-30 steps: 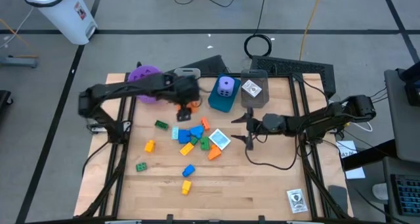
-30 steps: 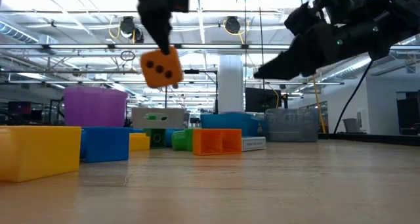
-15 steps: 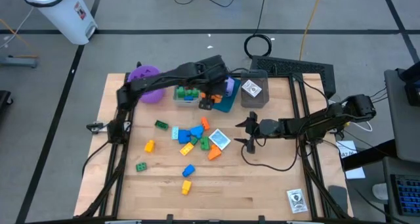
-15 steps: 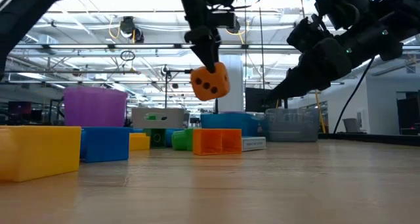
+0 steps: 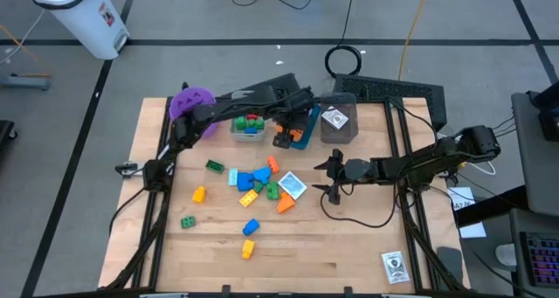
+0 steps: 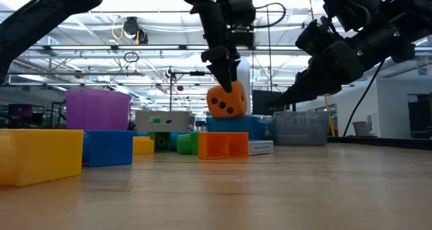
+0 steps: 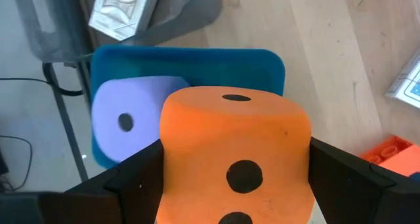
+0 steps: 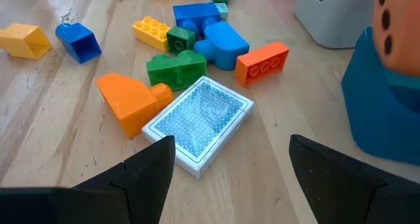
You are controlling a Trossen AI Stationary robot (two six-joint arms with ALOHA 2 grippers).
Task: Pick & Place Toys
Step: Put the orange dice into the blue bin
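The left gripper (image 6: 226,73) pinches the big orange plastic die with black dots (image 6: 226,100) between its two dark fingers and holds it in the air, just above the rectangular blue plastic bin (image 7: 190,63). The relation that counts is vertical — the bin's open top lies directly under the die, where a purple dotted die (image 7: 125,122) already sits, so the orange one must go down beside it, on the bin's free side. A cube has no long axis to align. The right gripper (image 5: 330,176), fingers spread and empty, waits over the table near the scattered small plastic bricks (image 8: 190,40) and the flat blue-patterned printed block (image 8: 199,121). How much room the bin has left is hidden behind the die.
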